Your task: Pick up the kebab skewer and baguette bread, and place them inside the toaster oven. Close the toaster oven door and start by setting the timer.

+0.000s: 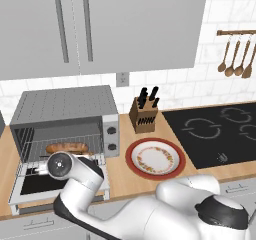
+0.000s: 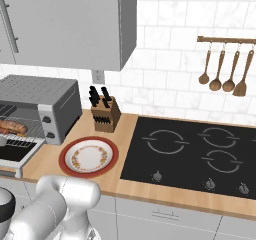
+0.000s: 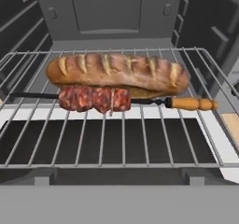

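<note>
Baguette bread and kebab skewer — side by side, touching, on the wire rack inside the toaster oven. Toaster oven door down flat — stiff, hinged low; best lifted by its front edge. Jaws wide, holding nothing.

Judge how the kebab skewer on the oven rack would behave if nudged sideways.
The kebab skewer looks thin and stiff, so it would probably slide as one piece. Its chunky meat should resist rolling. It lies against the baguette bread, which would likely shift too.
</note>
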Available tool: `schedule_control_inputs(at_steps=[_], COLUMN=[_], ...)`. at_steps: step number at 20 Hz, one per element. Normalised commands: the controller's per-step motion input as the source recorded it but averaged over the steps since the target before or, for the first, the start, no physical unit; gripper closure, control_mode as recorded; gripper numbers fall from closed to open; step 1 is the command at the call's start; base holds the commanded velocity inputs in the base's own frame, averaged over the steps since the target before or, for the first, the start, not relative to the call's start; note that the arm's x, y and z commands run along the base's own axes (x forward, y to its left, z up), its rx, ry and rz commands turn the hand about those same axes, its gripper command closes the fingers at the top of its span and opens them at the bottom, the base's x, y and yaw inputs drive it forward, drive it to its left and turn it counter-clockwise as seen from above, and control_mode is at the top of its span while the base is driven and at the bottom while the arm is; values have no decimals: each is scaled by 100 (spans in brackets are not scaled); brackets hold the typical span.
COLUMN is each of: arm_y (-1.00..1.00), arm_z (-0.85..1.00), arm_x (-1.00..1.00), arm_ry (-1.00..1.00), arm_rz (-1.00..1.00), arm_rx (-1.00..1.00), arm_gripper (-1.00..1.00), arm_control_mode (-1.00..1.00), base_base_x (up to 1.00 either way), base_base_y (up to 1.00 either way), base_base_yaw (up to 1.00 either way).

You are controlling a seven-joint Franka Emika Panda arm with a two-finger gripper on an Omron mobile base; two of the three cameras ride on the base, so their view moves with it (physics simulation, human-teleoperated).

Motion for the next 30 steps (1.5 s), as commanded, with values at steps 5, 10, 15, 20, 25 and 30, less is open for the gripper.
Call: schedule_control_inputs(at_steps=[5, 10, 15, 20, 25, 30], arm_y=[0, 0, 0, 0, 0, 0], arm_z=[-13, -20, -3, -4, -14, -5], arm_x=[24, 4, 0, 0, 0, 5], arm_ry=[0, 0, 0, 0, 0, 0], arm_rz=[0, 0, 0, 0, 0, 0], arm_rx=[0, 0, 0, 0, 0, 0], arm_gripper=[-100, -100, -100, -100, -100, -100], arm_control_mode=[-100, -100, -100, -100, -100, -100], base_base_x=[0, 0, 0, 0, 0, 0], base_base_y=[0, 0, 0, 0, 0, 0], base_base_yaw=[0, 0, 0, 0, 0, 0])
